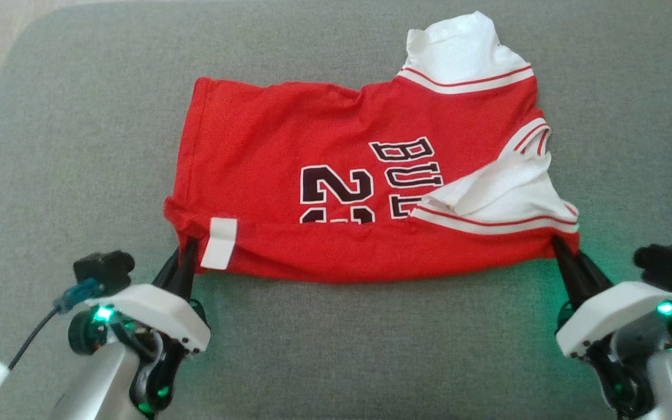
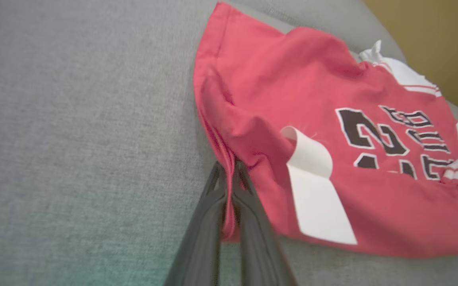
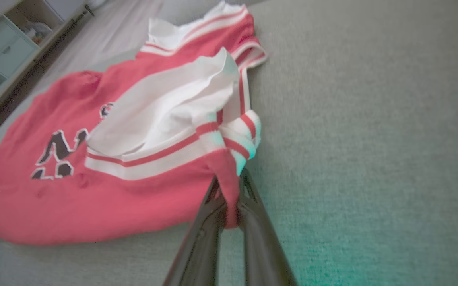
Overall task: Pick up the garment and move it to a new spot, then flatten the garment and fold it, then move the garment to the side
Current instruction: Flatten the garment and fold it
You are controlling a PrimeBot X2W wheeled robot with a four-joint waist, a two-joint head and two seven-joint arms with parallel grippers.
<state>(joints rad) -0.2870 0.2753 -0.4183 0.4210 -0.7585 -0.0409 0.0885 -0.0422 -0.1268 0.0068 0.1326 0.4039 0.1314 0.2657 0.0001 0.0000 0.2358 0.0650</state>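
Note:
The garment (image 1: 324,146) is a red jersey with white striped trim and dark lettering, lying sideways on the grey surface (image 1: 336,350), its near edge folded over. My left gripper (image 1: 187,246) is shut on the jersey's near left corner (image 2: 229,167), beside a white tag (image 2: 316,194). My right gripper (image 1: 559,244) is shut on the near right corner by the white sleeve trim (image 3: 229,174). The jersey (image 3: 74,186) is stretched between both grippers along its near edge. A white inner panel (image 1: 487,186) is turned out on the right.
The grey padded surface extends widely in front of and beside the jersey. Its rounded edge (image 1: 15,64) meets a pale floor at the far left. A shelf unit (image 3: 2,43) stands beyond the surface in the right wrist view.

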